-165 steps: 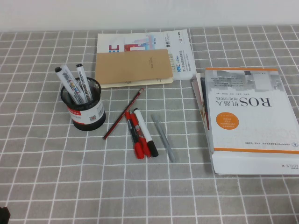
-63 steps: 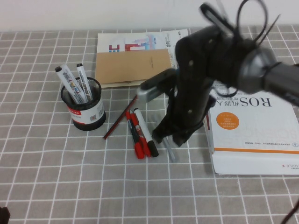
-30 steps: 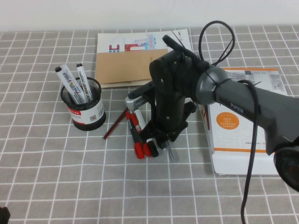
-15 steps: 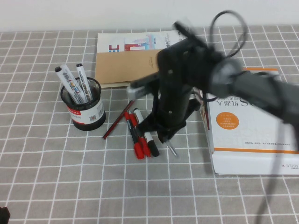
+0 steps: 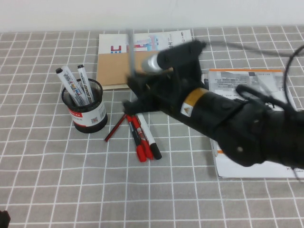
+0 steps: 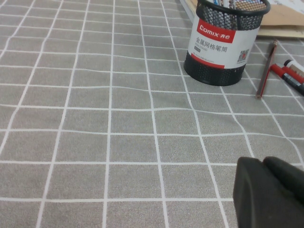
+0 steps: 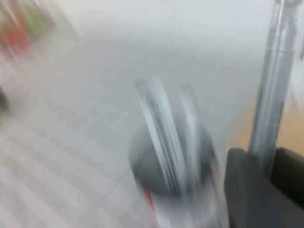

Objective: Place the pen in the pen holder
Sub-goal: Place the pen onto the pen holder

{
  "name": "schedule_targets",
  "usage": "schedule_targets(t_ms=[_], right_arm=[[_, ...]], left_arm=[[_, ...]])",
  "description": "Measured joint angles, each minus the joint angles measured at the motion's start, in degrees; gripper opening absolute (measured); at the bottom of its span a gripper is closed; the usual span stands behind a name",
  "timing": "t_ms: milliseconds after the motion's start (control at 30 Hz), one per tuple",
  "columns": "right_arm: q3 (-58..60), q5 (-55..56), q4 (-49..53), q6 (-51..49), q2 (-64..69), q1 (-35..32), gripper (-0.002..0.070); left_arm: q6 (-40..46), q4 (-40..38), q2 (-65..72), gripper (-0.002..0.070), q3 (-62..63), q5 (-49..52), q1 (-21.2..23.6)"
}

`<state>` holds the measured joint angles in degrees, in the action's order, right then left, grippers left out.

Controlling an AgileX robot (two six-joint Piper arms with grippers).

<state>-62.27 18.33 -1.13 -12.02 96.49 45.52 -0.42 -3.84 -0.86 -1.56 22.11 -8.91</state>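
Worktop [image 5: 57, 190] covered in grey felt-like cloth ruled with thin white lines into squares; plain white wall along the far edge.

Pen holder [image 5: 84, 107] at left-centre: small round cup of black wire mesh, red-and-white paper label round its side, two white black-capped markers [image 5: 73, 84] leaning inside.

Just right of it, flat on the cloth: slim red pencil [image 5: 115, 127] lying diagonally, then a red marker [image 5: 137, 142] and a white marker with black cap [image 5: 149, 141], side by side and touching.

Far centre: white printed booklet [image 5: 152, 40] under a plain tan kraft notebook [image 5: 114, 69]. At right, a thick glossy book [image 5: 247, 80] with orange trim, largely hidden by the arm.

Right pincer [image 5: 133, 83] raised above the worktop, right of and beyond the holder, clamped on the pen [image 5: 130, 50]. Pen slim, grey, translucent, standing nearly upright out of the pincer, off the cloth. Smooth tubular barrel between dark pads in the right wrist view, holder probably the blurred dark shape beyond.

Left pincer [image 6: 268, 194] low over bare cloth at the near left, matte black; shut, holding nothing.
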Motion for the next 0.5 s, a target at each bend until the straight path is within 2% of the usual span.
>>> schedule_targets(t_ms=[67, 167, 500], right_arm=[[-1.68, 10.22, 3.37, 0.00, 2.12, 0.27, 0.0043], [-7.82, 16.45, 5.29, 0.00, 7.41, 0.35, 0.0043], [-31.91, 8.43, 8.25, 0.00, 27.64, 1.17, 0.0043]], left_arm=[[0.00, 0.00, 0.00, -0.0005, 0.00, 0.00, 0.00], [0.00, 0.00, 0.00, -0.0005, 0.00, 0.00, 0.00], [0.00, 0.00, 0.00, -0.0005, 0.00, 0.00, 0.00]])
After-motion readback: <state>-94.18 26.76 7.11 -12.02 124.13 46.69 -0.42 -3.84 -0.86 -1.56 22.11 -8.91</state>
